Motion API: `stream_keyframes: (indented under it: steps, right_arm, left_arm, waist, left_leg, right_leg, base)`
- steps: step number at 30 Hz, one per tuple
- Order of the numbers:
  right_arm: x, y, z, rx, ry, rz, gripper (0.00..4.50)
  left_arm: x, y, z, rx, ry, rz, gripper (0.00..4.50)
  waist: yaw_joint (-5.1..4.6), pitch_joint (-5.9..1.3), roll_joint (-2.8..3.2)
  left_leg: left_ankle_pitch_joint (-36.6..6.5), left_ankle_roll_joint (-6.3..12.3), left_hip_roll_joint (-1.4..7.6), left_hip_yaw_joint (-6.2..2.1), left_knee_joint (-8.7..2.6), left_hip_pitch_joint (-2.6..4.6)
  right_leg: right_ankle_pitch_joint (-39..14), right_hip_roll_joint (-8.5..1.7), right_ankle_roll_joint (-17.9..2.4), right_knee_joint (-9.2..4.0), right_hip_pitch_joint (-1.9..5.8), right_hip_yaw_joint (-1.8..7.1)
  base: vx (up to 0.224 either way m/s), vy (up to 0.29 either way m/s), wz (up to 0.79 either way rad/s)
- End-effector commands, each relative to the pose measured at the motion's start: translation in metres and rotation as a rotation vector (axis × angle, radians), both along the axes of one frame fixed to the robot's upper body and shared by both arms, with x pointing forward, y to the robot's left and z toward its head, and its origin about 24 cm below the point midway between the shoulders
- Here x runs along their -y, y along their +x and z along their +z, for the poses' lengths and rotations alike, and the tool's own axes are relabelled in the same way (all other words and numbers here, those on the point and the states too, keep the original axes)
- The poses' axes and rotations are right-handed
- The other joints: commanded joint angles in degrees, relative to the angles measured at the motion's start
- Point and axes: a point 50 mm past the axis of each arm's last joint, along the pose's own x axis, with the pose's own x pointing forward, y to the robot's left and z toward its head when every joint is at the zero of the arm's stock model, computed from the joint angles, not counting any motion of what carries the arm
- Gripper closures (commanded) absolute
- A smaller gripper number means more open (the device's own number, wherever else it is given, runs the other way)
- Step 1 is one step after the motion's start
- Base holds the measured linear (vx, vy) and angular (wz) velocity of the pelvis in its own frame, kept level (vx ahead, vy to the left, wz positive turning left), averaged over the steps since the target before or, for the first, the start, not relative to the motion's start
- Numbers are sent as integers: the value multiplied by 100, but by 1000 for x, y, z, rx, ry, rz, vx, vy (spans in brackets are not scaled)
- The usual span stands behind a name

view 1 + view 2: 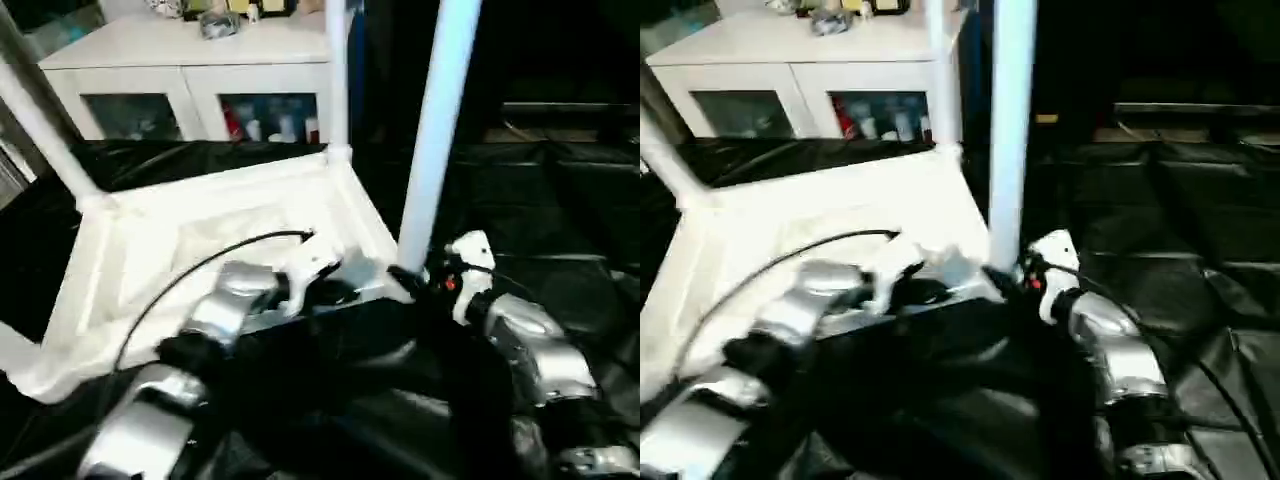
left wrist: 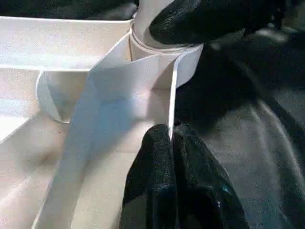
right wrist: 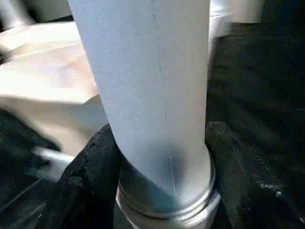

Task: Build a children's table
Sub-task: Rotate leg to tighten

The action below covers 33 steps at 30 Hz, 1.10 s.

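Left eye view: the white square plastic tabletop (image 1: 200, 260) lies upside down on black sheeting (image 1: 560, 200), its ribbed underside up, in front of a white cabinet with glass doors (image 1: 190, 80). Four white cylindrical tube legs stand in it: one at the far-left corner (image 1: 40, 125), leaning left, one at the far-right corner (image 1: 338, 75), one at the near-right corner (image 1: 440, 120), and one at the near-left corner. The near-left corner shows only the foot of its leg, so by my reading all four legs are placed, with the third perhaps not fully pressed home. The left gripper (image 1: 318, 290) reaches to the tabletop's near edge, left of the third leg; the right gripper (image 1: 415, 278) meets that leg at its foot.

Right eye view: the same layout, with the right gripper (image 1: 1005, 275) at the base of the near-right leg (image 1: 1012, 120).

Left wrist view: the left gripper's two black fingers (image 2: 162, 167) are pressed together on a thin upright rib of the tabletop's rim (image 2: 172, 102), just near of the round corner socket (image 2: 162, 45). A black finger of the other gripper (image 2: 200, 19) rests against the leg above that socket.

Right wrist view: the right gripper's fingers (image 3: 90, 176) sit on either side of the leg (image 3: 147, 95), touching it just above the socket collar (image 3: 167, 210), clamped around the tube.
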Motion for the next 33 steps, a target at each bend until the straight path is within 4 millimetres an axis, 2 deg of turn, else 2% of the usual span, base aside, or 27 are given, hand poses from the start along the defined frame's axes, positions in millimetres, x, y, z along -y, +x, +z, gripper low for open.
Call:
stream_keyframes:
  steps: [1,3,4,5,6,7,10,12,13,15,16,17,18,20,21,23,24,25,26,27,28,29,30,32,33]
  right_arm:
    - [-27,-13,-33,-133,-34,6,206]
    - [-40,-12,-31,-105,-13,12,206]
    - [-45,-11,-29,-90,2,33,206]
    - [-47,-11,-27,-80,11,47,171]
    - [-48,-11,-26,-70,10,57,171]
    - [-48,-11,-26,-70,10,57,136]
    - [-41,-10,-22,-62,17,88,127]
    - [-32,-9,-19,-58,-4,116,91]
    - [-30,-9,-18,-59,-11,118,91]
    - [-23,-9,-16,-58,-36,151,83]
    - [-16,-11,-13,-56,-51,200,83]
    - [-12,-12,-11,-54,-57,231,83]
    - [-12,-12,-11,-54,-57,231,83]
    - [-5,-13,-8,-53,-63,279,83]
    - [-2,-13,-6,-49,-62,300,83]
    - [3,-14,-1,-34,-58,347,83]
    - [5,-14,2,-28,-54,367,83]
    - [5,-14,2,-27,-52,372,83]
    - [7,-15,5,-23,-44,392,83]
    - [7,-15,8,-18,-30,426,101]
    - [7,-15,8,-18,-30,426,101]
    - [8,-16,12,-19,-15,467,111]
    - [8,-16,12,-20,-14,471,122]
    - [8,-17,16,-27,-2,526,136]
    - [8,-17,16,-27,-2,527,142]
  left_arm:
    - [10,11,6,28,-35,162,450]
    - [22,9,7,26,-56,150,450]
    - [27,8,7,26,-60,131,450]
    - [29,7,7,27,-61,119,450]
    - [30,6,7,25,-59,100,450]
    - [30,6,7,25,-59,100,450]
    - [27,2,6,25,-47,31,450]
    - [21,-1,5,19,-33,-25,450]
    - [20,-2,4,17,-31,-33,450]
    - [15,-4,3,16,-23,-66,450]
    - [9,-7,3,8,-13,-112,450]
    - [6,-8,2,3,-8,-140,450]
    - [6,-8,2,3,-8,-140,450]
    - [0,-10,3,-10,-2,-173,450]
    - [-3,-11,3,-16,0,-195,450]
    - [-9,-14,4,-34,6,-236,450]
    - [-11,-16,4,-39,9,-255,450]
    - [-12,-16,4,-41,10,-259,450]
    - [-15,-17,4,-49,13,-277,450]
    - [-19,-19,4,-61,21,-299,450]
    - [-19,-19,4,-61,21,-299,450]
    - [-23,-20,4,-69,30,-308,450]
    - [-24,-20,4,-69,31,-309,450]
    - [-30,-20,4,-74,43,-314,450]
    - [-30,-20,4,-74,43,-314,450]
  waist:
    - [-37,-245,-105]
    - [-53,-239,-120]
    - [-51,-243,-102]
    - [-54,-244,-115]
    - [-52,-252,-105]
    - [-58,-255,-105]
    - [-58,-284,-90]
    - [-57,-295,-100]
    - [-51,-302,-94]
    - [-58,-321,-90]
    - [-49,-340,-118]
    - [-38,-354,-104]
    - [-26,-378,-115]
    - [-23,-410,-111]
    - [8,-421,-162]
    - [20,-395,-160]
    - [30,-389,-155]
    - [49,-364,-146]
    - [52,-354,-174]
    - [72,-353,-165]
    - [74,-336,-145]
    - [84,-339,-139]
    - [103,-338,-157]
    - [135,-343,-188]
    - [160,-346,-173]
  left_leg:
    - [-2118,-66,408,-272,-530,185]
    - [-2246,-122,407,-281,-539,206]
    - [-2286,-116,401,-285,-540,198]
    - [-2274,-94,402,-286,-544,190]
    - [-2220,-48,406,-290,-547,177]
    - [-2170,-6,405,-282,-546,170]
    - [-1980,87,415,-281,-548,149]
    - [-1824,172,417,-276,-536,133]
    - [-1770,198,422,-278,-533,134]
    - [-1530,319,417,-265,-506,106]
    - [-1324,446,416,-254,-475,106]
    - [-1217,512,418,-251,-457,104]
    - [-922,672,418,-240,-418,83]
    - [-545,884,419,-227,-363,74]
    - [-409,1019,409,-222,-329,55]
    - [-451,1123,415,-206,-320,42]
    - [-491,1112,421,-205,-325,52]
    - [-676,1004,438,-204,-353,74]
    - [-779,954,445,-199,-368,85]
    - [-911,852,470,-214,-393,98]
    - [-1038,757,476,-206,-413,119]
    - [-1090,694,483,-207,-420,137]
    - [-1155,624,485,-209,-430,141]
    - [-1095,591,485,-207,-432,125]
    - [-1032,590,486,-207,-431,124]
  right_leg:
    - [-2109,-424,-1021,-588,78,252]
    - [-2149,-423,-1012,-601,61,254]
    - [-2173,-434,-986,-607,73,256]
    - [-2142,-433,-979,-610,76,259]
    - [-2048,-439,-980,-603,91,262]
    - [-1960,-432,-994,-599,94,260]
    - [-1575,-428,-1070,-563,132,247]
    - [-1336,-431,-1120,-546,152,243]
    - [-1255,-431,-1141,-537,161,239]
    - [-876,-427,-1228,-497,183,231]
    - [-557,-423,-1315,-471,203,218]
    - [-413,-428,-1353,-444,211,214]
    - [-48,-435,-1416,-401,238,202]
    - [439,-423,-1503,-345,214,185]
    - [601,-432,-1542,-316,231,172]
    - [398,-435,-1544,-334,212,164]
    - [253,-432,-1537,-352,200,161]
    - [-201,-408,-1521,-388,177,164]
    - [-361,-403,-1514,-406,170,169]
    - [-581,-416,-1507,-407,177,179]
    - [-764,-395,-1482,-430,144,188]
    - [-804,-392,-1479,-430,134,194]
    - [-818,-393,-1473,-425,144,198]
    - [-732,-406,-1465,-405,161,205]
    - [-654,-411,-1462,-391,154,209]
  base:
    - [0,0,0]
    - [0,0,0]
    - [0,0,0]
    - [0,0,0]
    - [0,0,0]
    - [0,0,0]
    - [0,0,0]
    - [0,0,0]
    - [0,0,0]
    - [0,0,0]
    - [60,-6,-1]
    - [0,0,0]
    - [0,0,0]
    - [0,0,0]
    - [0,0,0]
    - [0,0,0]
    - [0,0,0]
    - [0,0,0]
    - [0,0,0]
    - [0,0,0]
    - [0,0,0]
    - [0,0,0]
    - [0,0,0]
    - [0,0,0]
    - [0,0,0]
